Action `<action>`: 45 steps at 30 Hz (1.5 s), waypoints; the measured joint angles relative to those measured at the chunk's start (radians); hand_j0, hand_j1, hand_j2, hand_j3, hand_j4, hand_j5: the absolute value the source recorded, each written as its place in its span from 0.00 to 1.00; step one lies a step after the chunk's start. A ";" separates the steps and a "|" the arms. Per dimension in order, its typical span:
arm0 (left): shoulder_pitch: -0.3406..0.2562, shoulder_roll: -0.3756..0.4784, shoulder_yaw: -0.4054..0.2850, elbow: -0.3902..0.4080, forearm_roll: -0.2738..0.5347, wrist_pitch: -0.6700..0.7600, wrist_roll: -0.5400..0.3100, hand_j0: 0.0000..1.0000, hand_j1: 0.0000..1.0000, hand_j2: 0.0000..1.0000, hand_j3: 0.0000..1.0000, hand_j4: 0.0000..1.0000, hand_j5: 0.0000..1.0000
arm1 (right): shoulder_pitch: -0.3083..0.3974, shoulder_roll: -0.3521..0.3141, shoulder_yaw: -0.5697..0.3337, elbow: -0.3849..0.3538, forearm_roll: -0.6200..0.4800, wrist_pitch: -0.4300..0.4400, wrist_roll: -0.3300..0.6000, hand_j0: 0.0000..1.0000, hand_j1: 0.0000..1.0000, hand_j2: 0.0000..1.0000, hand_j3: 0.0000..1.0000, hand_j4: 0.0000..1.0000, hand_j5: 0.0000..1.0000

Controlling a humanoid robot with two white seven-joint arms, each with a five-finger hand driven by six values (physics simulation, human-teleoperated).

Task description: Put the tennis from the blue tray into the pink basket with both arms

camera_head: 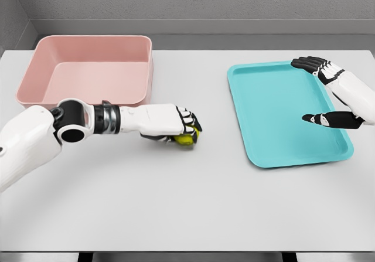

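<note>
- One tennis ball (pixel 185 138) is the only loose item in play, yellow-green and mostly covered by the left hand (pixel 183 126), which curls over it from above with dark fingers (pixel 192 121) wrapped round its top and far side.
- Ball and hand sit low over the white bench (pixel 187 203), near its middle, between the two containers; whether the ball touches the surface or is just lifted off it I cannot tell.
- By my judgement the ball is light, slightly springy and felt-covered, so it should not slip easily, but it will roll away if released on the flat bench. Best hold is across its widest part, fingers opposed by the thumb, with moderate squeeze only.
- Farther right, the right hand (pixel 328 92) hovers over the teal-blue tray (pixel 263 98), fingers spread and thumb extended, holding nothing; no ball lies in the tray.
- Farthest back on the left stands the pink basket (pixel 88 45), with nothing inside, its near wall just behind the left forearm; the ball is not yet inside.
</note>
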 measured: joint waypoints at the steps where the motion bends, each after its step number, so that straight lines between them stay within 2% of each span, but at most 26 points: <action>1: -0.003 0.001 0.001 -0.001 0.006 0.000 0.000 0.54 0.54 0.54 0.54 0.54 0.54 | 0.000 0.000 0.000 0.000 0.000 0.000 0.000 1.00 1.00 1.00 1.00 1.00 1.00; 18: -0.054 0.073 0.025 -0.036 0.092 0.000 0.000 0.54 0.54 0.54 0.54 0.54 0.54 | 0.000 0.000 0.000 -0.001 0.000 0.000 0.000 1.00 1.00 1.00 1.00 1.00 1.00; 39: -0.057 0.160 0.169 -0.017 0.142 -0.001 0.000 0.55 0.55 0.55 0.55 0.55 0.55 | 0.000 0.000 0.000 -0.001 0.000 0.000 0.000 1.00 1.00 1.00 1.00 1.00 1.00; 45: -0.052 0.175 0.217 0.025 0.144 -0.001 0.000 0.56 0.56 0.56 0.56 0.56 0.56 | 0.000 0.000 0.000 -0.001 0.000 0.000 0.000 1.00 1.00 1.00 1.00 1.00 1.00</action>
